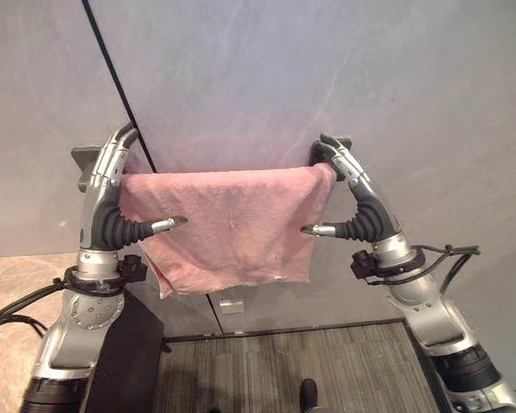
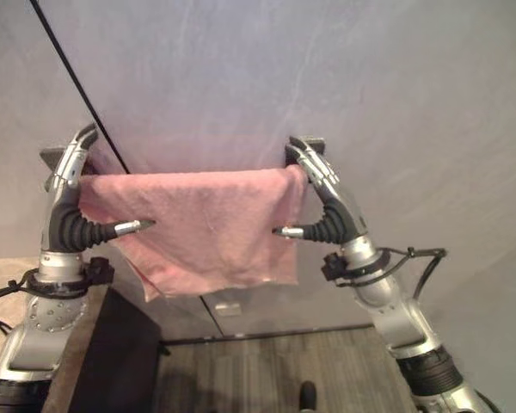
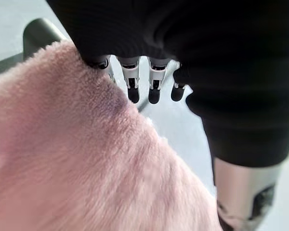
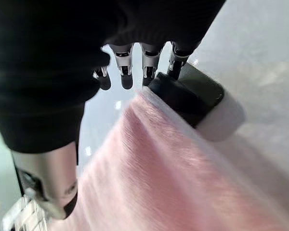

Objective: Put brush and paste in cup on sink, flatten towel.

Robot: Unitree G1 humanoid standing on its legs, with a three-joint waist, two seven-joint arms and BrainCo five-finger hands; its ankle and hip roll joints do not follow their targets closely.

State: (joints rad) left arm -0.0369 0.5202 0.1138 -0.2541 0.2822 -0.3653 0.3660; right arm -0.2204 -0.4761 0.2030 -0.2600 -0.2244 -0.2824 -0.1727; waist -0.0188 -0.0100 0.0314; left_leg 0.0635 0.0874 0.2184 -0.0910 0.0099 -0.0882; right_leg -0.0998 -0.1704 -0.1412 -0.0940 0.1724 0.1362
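Pink towel [image 1: 228, 224] hangs over a wall rail, draped between its two dark brackets. The left hand [image 1: 112, 194] moves straight-fingered at the towel's left end by the left bracket [image 1: 84, 165]; the right hand [image 1: 354, 185] likewise, fingers straight, at the right bracket [image 4: 192, 94]

wall [image 1: 327, 77]: grey, smooth | floor [image 1: 327, 370]: dark striped carpet | cabinet [image 1: 125, 361]: black

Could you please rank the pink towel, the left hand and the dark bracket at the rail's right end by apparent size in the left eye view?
1. pink towel
2. left hand, though nearer the camera
3. dark bracket, mostly hidden behind the right hand
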